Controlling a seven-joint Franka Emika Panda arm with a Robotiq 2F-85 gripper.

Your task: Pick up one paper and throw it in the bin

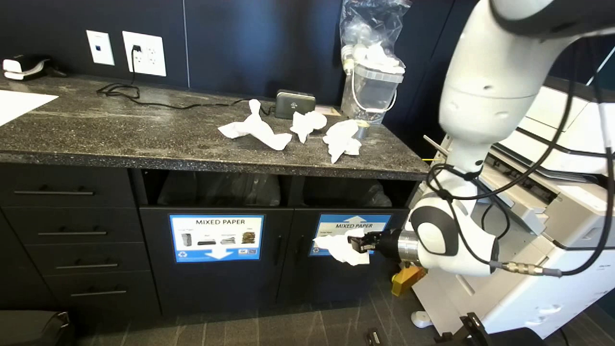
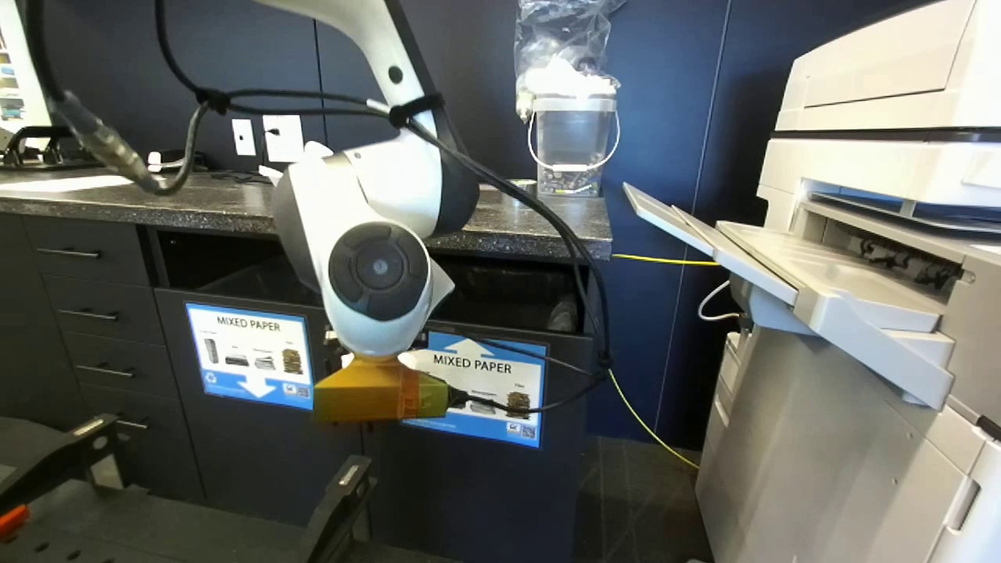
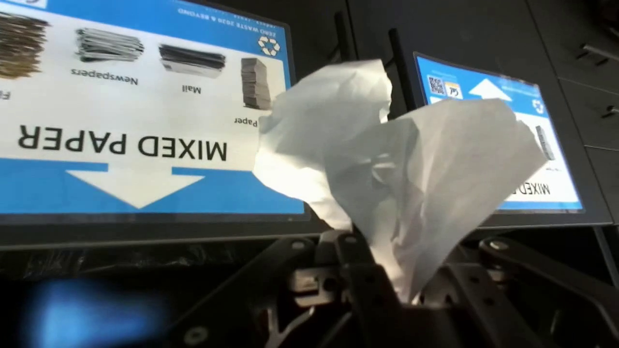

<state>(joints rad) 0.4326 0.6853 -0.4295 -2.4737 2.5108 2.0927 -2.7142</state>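
Observation:
My gripper [image 1: 363, 241] is shut on a crumpled white paper [image 1: 340, 249], which sticks out past the fingers. The paper [image 3: 382, 164] also fills the middle of the wrist view, pinched between the fingers [image 3: 396, 275]. The gripper is in front of the right cabinet door, below the bin opening [image 1: 343, 192] with a plastic liner inside. A second bin opening [image 1: 218, 189] is to its left. Three more white papers lie on the counter: a long one [image 1: 259, 129], a small one [image 1: 307, 124] and one near the right end [image 1: 342, 139]. The arm hides the gripper in an exterior view.
The counter [image 1: 158, 139] has its front edge above the openings. A clear bucket [image 1: 372, 91] and a small grey box [image 1: 295, 104] stand at the back. A printer [image 2: 852, 313] stands to the right of the cabinet. Cables hang along the arm [image 2: 383, 266].

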